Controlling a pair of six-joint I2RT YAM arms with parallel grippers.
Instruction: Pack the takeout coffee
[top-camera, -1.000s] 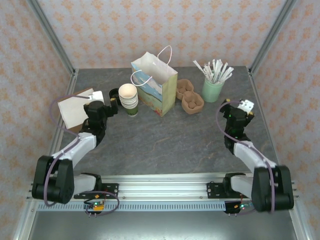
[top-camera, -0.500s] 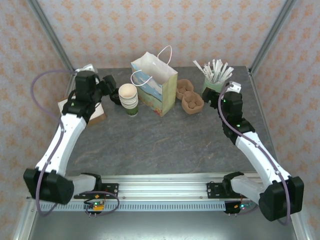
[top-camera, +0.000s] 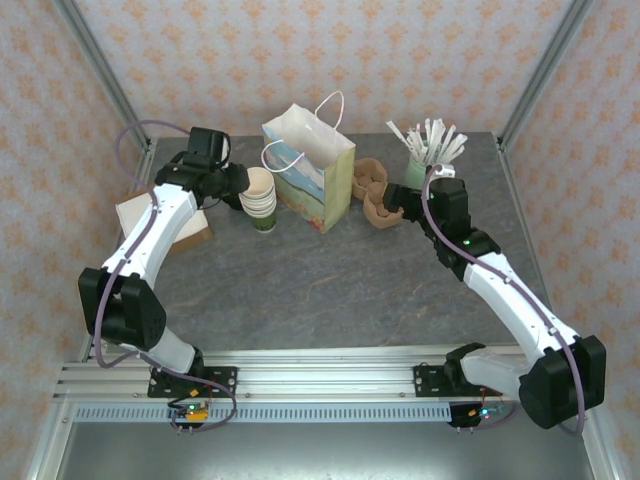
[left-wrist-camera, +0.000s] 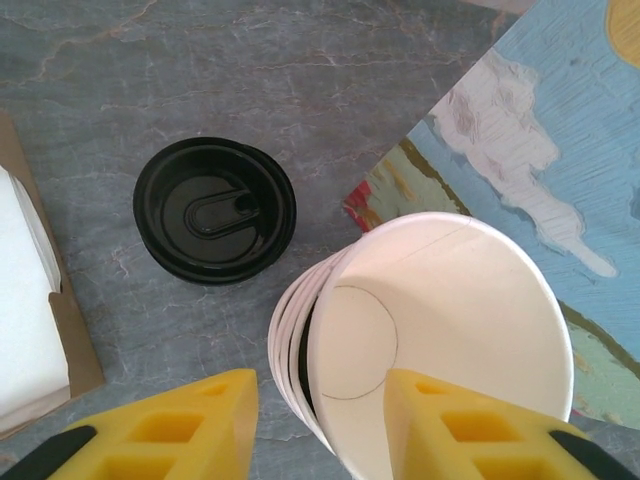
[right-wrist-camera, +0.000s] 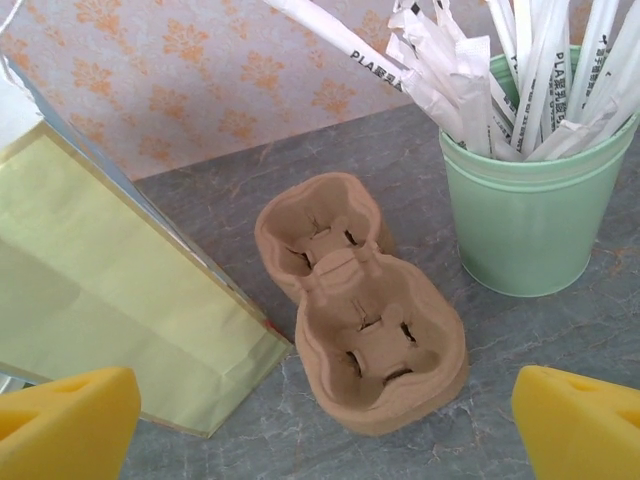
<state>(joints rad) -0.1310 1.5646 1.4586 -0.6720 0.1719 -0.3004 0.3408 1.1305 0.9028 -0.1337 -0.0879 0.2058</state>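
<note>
Grey veined tabletop (top-camera: 320, 290) within peach floral walls (top-camera: 330, 50) and metal posts (top-camera: 105, 75).

Grey marbled table (top-camera: 330, 280): paper bag (top-camera: 312, 185) far middle, cream cup stack (top-camera: 258, 200) and black lids (left-wrist-camera: 215, 210) left of it, napkin box (top-camera: 135, 225) further left, pulp carrier (right-wrist-camera: 358, 320) and mint cup (right-wrist-camera: 530, 220) right.

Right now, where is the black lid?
In the left wrist view, the black lid sits on the table between the stack of cream cups and the cardboard box.
</note>
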